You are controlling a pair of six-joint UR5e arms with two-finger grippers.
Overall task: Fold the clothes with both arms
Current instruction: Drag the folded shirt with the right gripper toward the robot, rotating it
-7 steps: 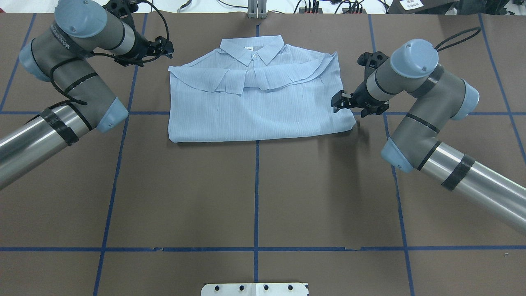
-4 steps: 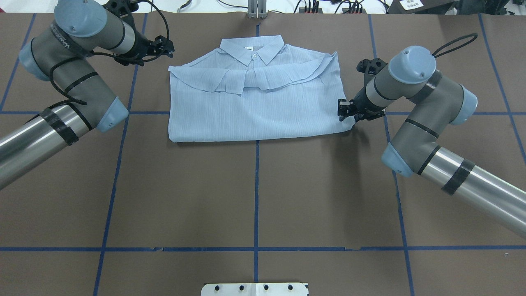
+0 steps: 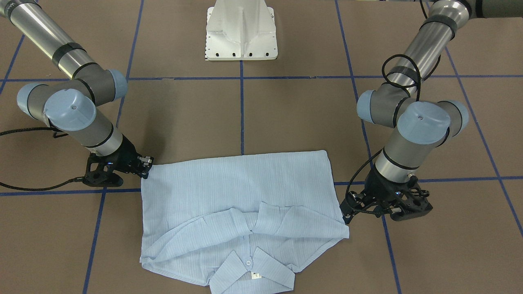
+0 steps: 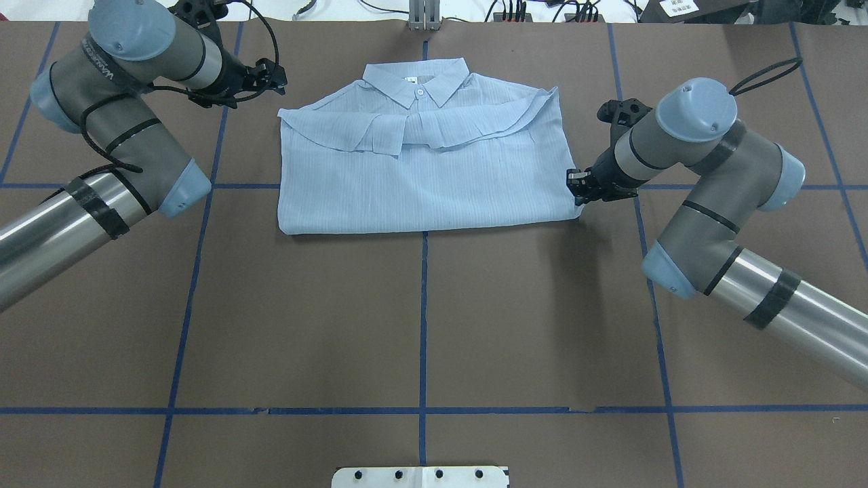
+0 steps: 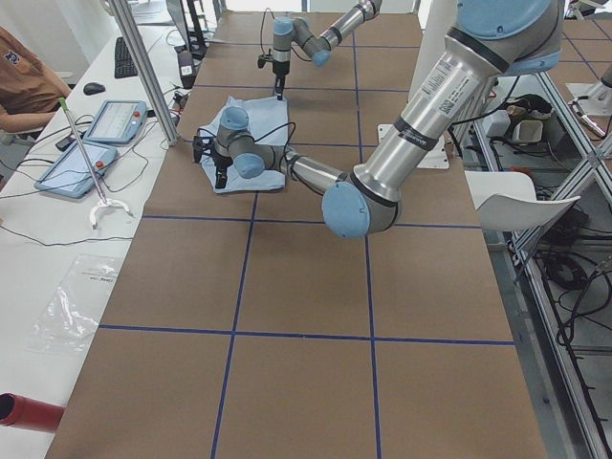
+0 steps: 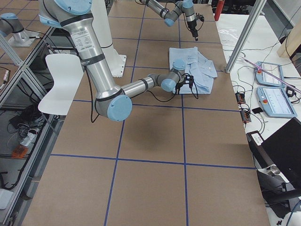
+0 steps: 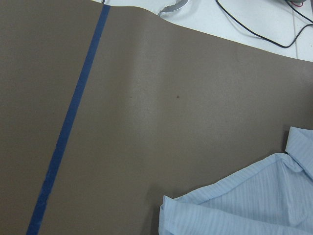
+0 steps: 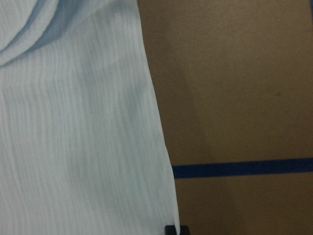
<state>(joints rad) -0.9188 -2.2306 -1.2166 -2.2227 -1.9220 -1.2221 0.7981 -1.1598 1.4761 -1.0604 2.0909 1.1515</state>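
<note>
**R gripper at shirt edge, L gripper off the cloth**

Shirt (image 4: 420,183) lies folded flat on the table (image 4: 420,318), front up. Its collar (image 4: 415,80) is on the side far from the robot, w/ folded flaps across the chest just below it.

R gripper (image 4: 576,186) sits low at the shirt's right edge, just above the near-right corner, tips at the hem. Jaws look close together, with the hem between them. In the R wrist cam the shirt edge runs down the frame to the tip, and two dark fingertips show at the bottom, one on each side of the hem. Outboard of it are bare table and a blue tape line (image 8: 244,168).

L gripper (image 4: 272,74) is beyond and outboard of the shirt's far-left shoulder corner, near it but apart. The collar is well inboard of it. Nothing seen in it; can't tell how wide the jaws are. In the L wrist cam the shirt corner is at lower right, w/ bare table around it.

Side cams: both grippers are low over the table, one at each end of the shirt.
</note>
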